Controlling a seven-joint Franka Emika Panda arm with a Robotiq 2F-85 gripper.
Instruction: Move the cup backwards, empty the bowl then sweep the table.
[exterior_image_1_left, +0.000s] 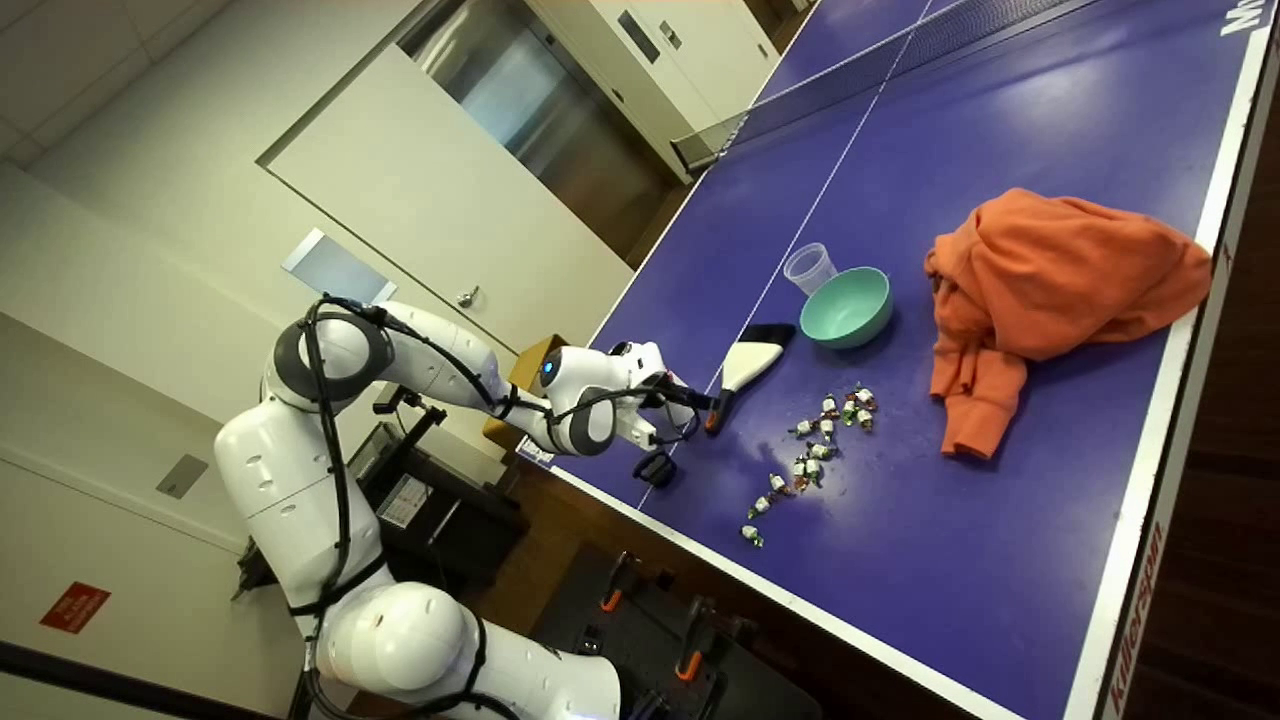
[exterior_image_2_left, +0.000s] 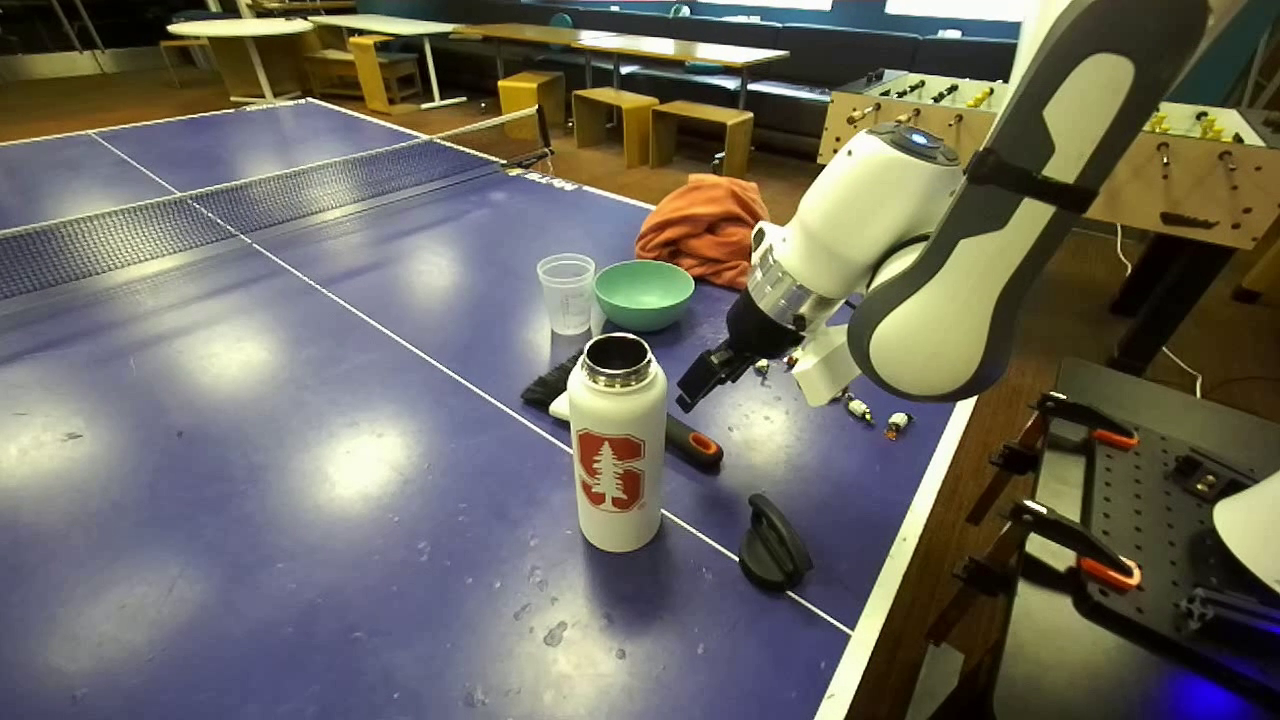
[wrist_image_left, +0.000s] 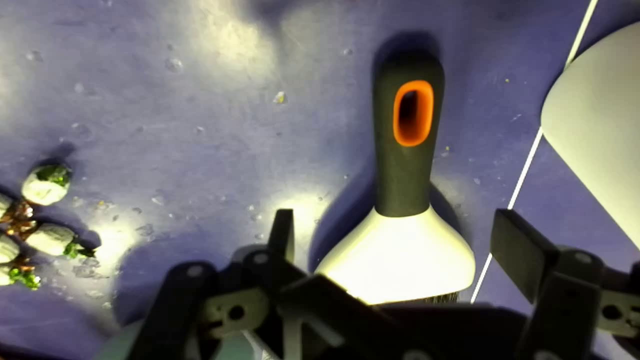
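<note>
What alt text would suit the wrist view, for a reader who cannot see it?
The open end effector hovers above a dark-handled white brush on the blue table. Wrapped candies lie at left, part of a white bottle shows at right, and part of the teal bowl at bottom left.

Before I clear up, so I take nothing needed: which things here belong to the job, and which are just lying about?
For the job:
translucent plastic cup
teal bowl
hand brush, likely for sweeping
wrapped candies, likely to be swept
table-tennis table

Just lying about:
orange sweatshirt
white bottle
black lid
</note>
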